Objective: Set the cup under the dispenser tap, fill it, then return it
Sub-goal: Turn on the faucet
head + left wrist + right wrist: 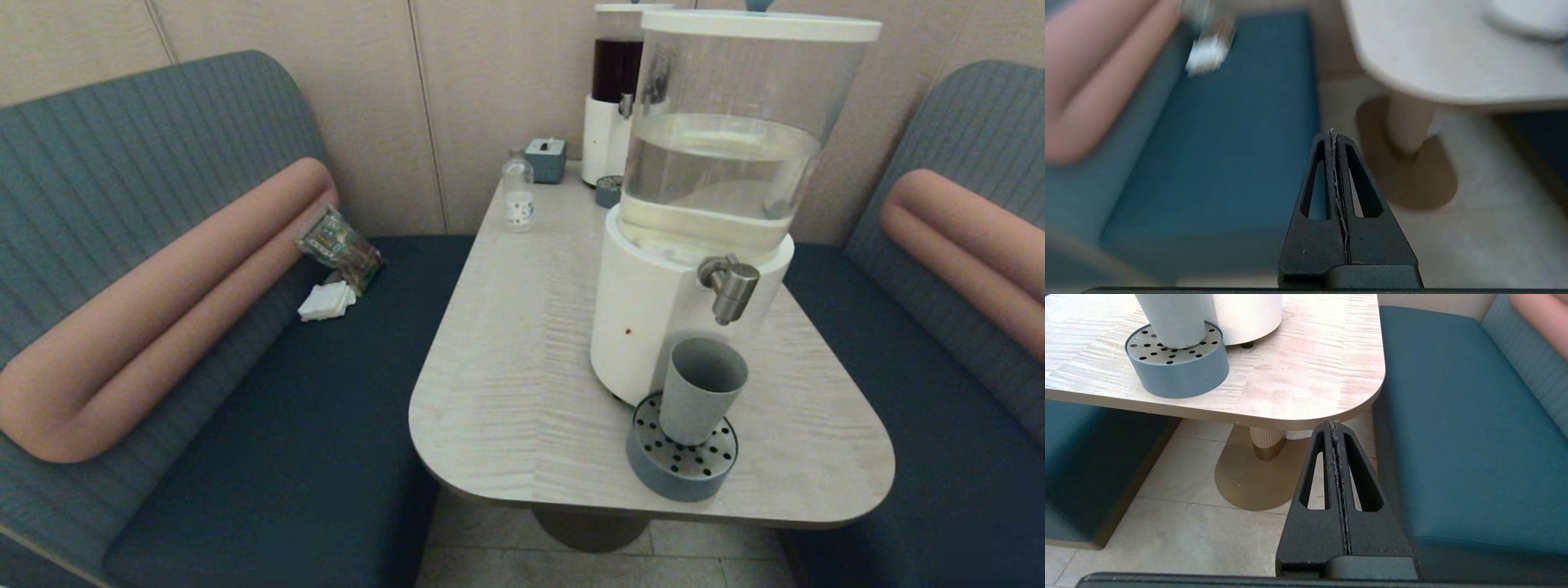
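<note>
The grey-blue cup (700,389) stands upright on the round perforated drip tray (682,459), just below the brushed-metal dispenser tap (729,286) of the large clear-tank dispenser (718,155). The cup's lower part (1175,318) and the drip tray (1176,364) also show in the right wrist view. Neither arm shows in the head view. My left gripper (1332,131) is shut and empty, low in front of the table beside the left bench. My right gripper (1334,424) is shut and empty, below the table's near right corner.
On the table (522,343) stand a small clear bottle (518,196), a tissue box (545,158), a slim dispenser with dark liquid (614,90) and its small tray (607,190). Teal benches (310,425) flank the table. The table pedestal (1265,445) stands on tiled floor.
</note>
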Robot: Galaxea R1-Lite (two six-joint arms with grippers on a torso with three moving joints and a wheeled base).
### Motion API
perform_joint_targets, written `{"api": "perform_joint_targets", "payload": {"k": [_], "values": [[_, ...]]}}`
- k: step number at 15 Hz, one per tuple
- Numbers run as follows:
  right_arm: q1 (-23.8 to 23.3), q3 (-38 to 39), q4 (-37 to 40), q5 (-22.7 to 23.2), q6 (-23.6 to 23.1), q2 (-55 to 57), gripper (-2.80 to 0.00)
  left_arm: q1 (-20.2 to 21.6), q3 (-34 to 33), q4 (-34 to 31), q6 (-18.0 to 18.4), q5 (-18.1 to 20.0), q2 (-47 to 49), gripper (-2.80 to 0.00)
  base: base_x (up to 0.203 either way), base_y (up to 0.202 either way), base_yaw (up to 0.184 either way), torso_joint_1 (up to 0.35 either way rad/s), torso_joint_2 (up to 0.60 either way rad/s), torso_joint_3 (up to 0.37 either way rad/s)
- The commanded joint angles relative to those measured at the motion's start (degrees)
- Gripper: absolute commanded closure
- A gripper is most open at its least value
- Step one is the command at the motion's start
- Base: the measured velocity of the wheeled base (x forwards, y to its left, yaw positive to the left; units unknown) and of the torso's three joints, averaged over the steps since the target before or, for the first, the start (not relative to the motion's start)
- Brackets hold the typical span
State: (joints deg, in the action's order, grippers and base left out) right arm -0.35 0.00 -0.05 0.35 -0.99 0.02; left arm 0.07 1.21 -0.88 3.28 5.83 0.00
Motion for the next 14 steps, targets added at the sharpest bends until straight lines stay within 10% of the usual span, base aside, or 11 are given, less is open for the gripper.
{"api": "perform_joint_targets", "payload": {"k": [1, 4, 14], "values": [[0.00, 0.09, -0.04, 0.00, 0.02, -0.02, 0.00, 0.01, 0.90, -2.69, -0.50, -1.29, 0.09, 0.00, 0.000, 0.000, 0.000, 0.000, 0.00, 0.000], [0.00, 0.09, -0.04, 0.00, 0.02, -0.02, 0.00, 0.01, -0.76, -2.08, -0.21, -6.27, 0.01, 0.00, 0.000, 0.000, 0.000, 0.000, 0.00, 0.000], [0.00, 0.18, -0.05, -0.19, -1.02, -0.02, 0.00, 0.01, -0.94, -1.66, 0.23, -5.57, 0.09, 0.00, 0.000, 0.000, 0.000, 0.000, 0.00, 0.000]]}}
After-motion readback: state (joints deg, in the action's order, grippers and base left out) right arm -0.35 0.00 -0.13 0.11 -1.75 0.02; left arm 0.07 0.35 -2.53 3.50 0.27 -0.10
